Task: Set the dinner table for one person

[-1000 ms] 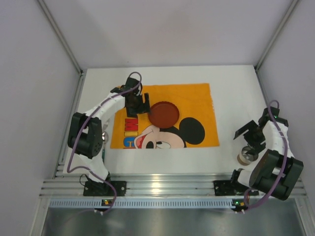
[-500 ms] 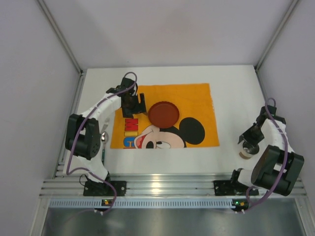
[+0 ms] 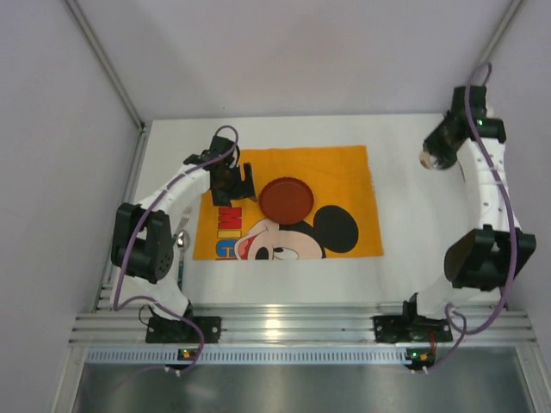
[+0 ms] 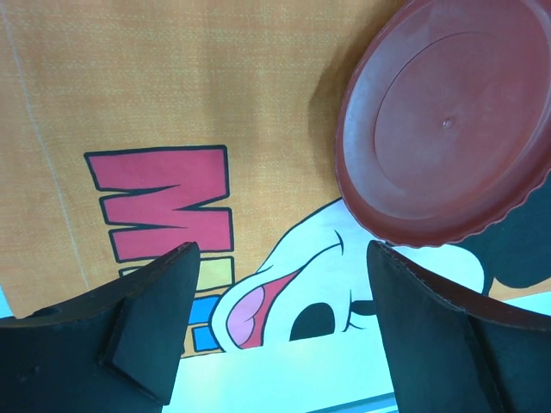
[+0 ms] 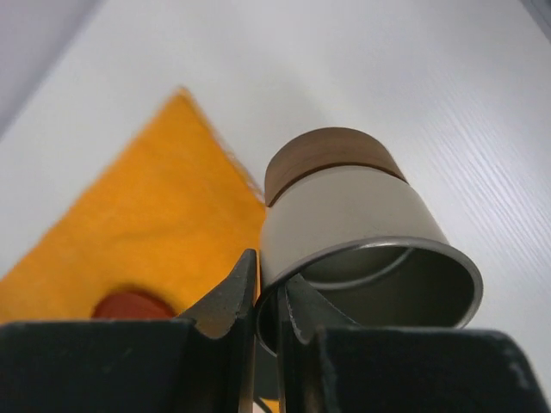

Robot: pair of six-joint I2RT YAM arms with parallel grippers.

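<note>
A: Item: cup [image 5: 344, 215], rim pinched in our right hand [image 5: 269, 280], off the cloth's [image 3: 344, 163] far right corner. Our left hand [image 4: 281, 254]: open over the cloth.
B: The table [image 3: 413, 215] lies beneath the cloth. We'd keep the pinch firm and the cup level.

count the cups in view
1: the metal cup, pinched at its rim by the right gripper, above the dinner table's far right part. No other shows.
</note>
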